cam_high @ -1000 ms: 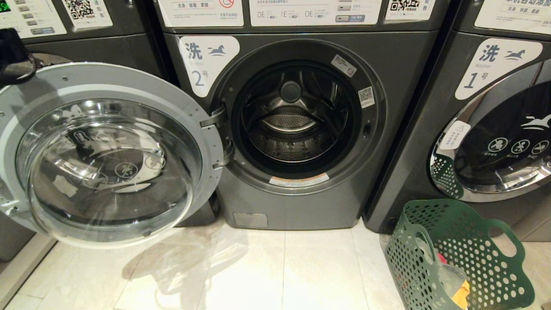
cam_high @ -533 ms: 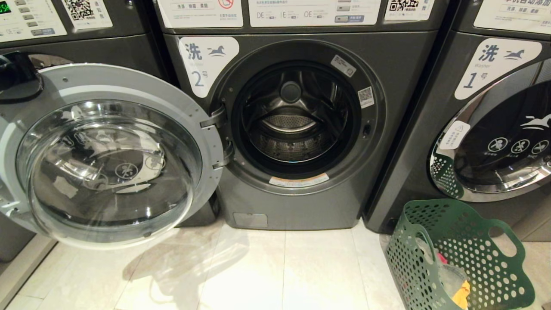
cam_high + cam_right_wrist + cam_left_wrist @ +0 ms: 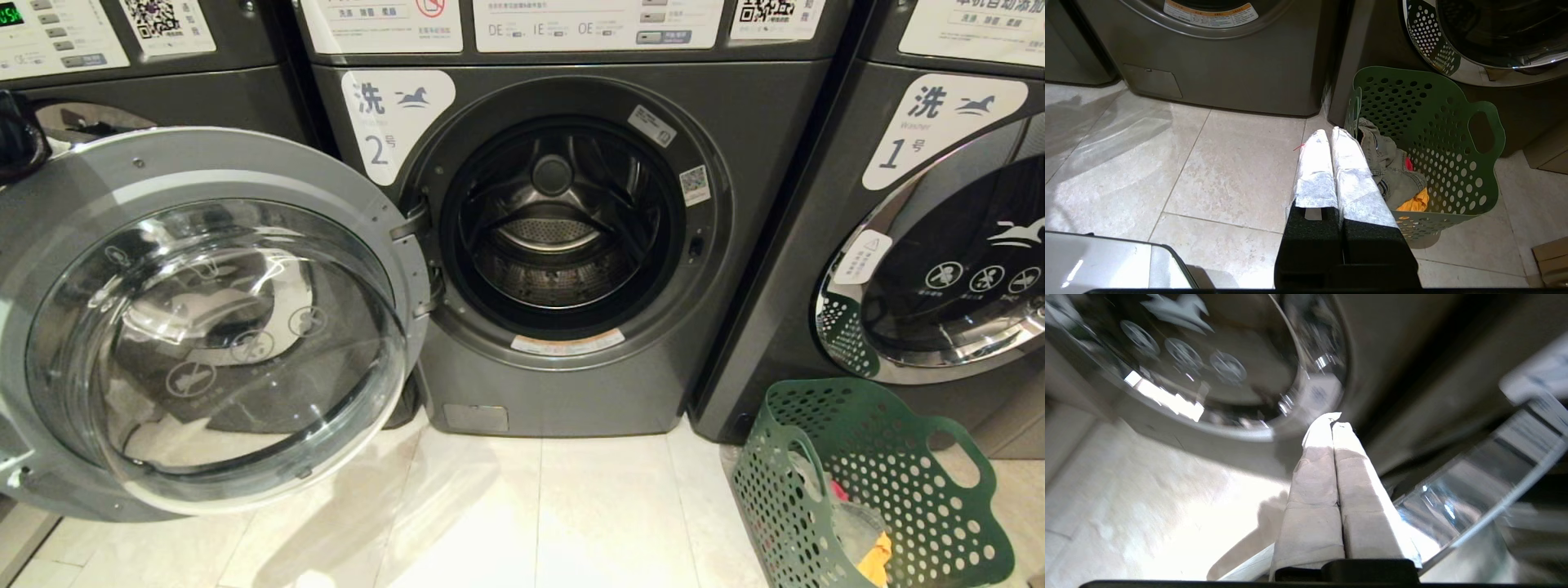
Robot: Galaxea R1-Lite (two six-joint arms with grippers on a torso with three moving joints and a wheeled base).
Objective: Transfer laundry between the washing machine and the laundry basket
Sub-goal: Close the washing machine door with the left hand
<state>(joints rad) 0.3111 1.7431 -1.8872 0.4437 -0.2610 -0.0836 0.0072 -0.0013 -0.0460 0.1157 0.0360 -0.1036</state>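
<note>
The washing machine gapes, door swung to nine o'clock for loading; the laundry basket waits at four o'clock. Both end effectors, left end effector and right end effector, are pinched closed, empty.

Warm indoor light falls from above. The head view is sharp, with bowed lines at its edges and bright glare on the open door glass. The left wrist view is smeared by motion blur; beside the left claw the floor washes out white. The right claw tips are overexposed, though the floor tiles around them stay crisp.
</note>
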